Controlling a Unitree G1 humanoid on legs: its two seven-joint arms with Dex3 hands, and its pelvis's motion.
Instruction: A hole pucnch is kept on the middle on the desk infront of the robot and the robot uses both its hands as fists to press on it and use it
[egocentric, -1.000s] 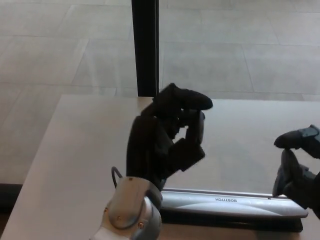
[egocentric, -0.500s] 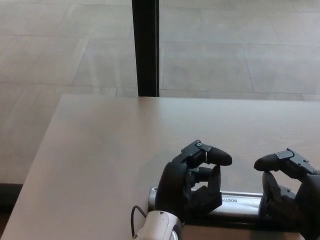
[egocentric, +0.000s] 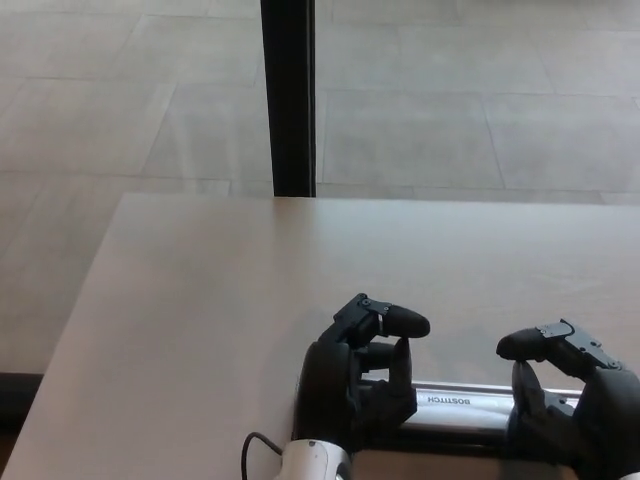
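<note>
A long silver hole punch (egocentric: 465, 405) with a black base lies across the near edge of the desk (egocentric: 220, 290), its handle marked BOSTITCH. My left hand (egocentric: 360, 380) is curled into a fist and rests on the punch's left end, hiding that end. My right hand (egocentric: 565, 400) is also curled into a fist and sits on the punch's right part, at the picture's lower right. Only the middle stretch of the silver handle shows between the two fists.
The desk is pale wood; its far edge runs across the picture's middle. A black vertical post (egocentric: 288, 95) stands behind the desk's far edge. Beyond it lies a grey tiled floor (egocentric: 480, 90).
Both hands have come down from above the desk onto the punch. The left hand dropped from mid-picture to the handle's left end, and the right sank lower at the right.
</note>
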